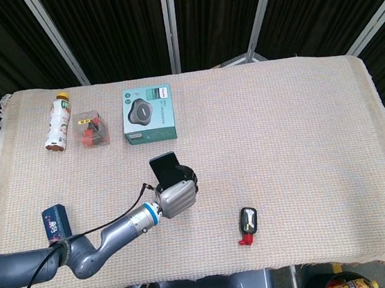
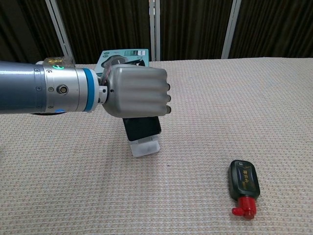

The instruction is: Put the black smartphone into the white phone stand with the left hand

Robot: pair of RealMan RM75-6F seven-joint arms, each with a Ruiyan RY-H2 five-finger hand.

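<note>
My left hand (image 1: 178, 198) (image 2: 139, 91) grips the black smartphone (image 1: 165, 168) (image 2: 142, 128), fingers wrapped around its middle. The phone stands nearly upright, its top edge sticking out above the hand in the head view. In the chest view its lower end hangs just over the base of the white phone stand (image 2: 145, 147), covering the stand's back plate. Whether the phone touches the stand I cannot tell. In the head view the hand hides the stand. A finger of my right hand shows at the right edge of the head view.
A teal product box (image 1: 149, 113) (image 2: 124, 55) lies behind the hand. A juice bottle (image 1: 57, 122) and a clear snack packet (image 1: 90, 128) sit far left. A blue box (image 1: 55, 222) lies near the left forearm. A black-and-red small bottle (image 1: 247, 224) (image 2: 243, 186) lies to the right.
</note>
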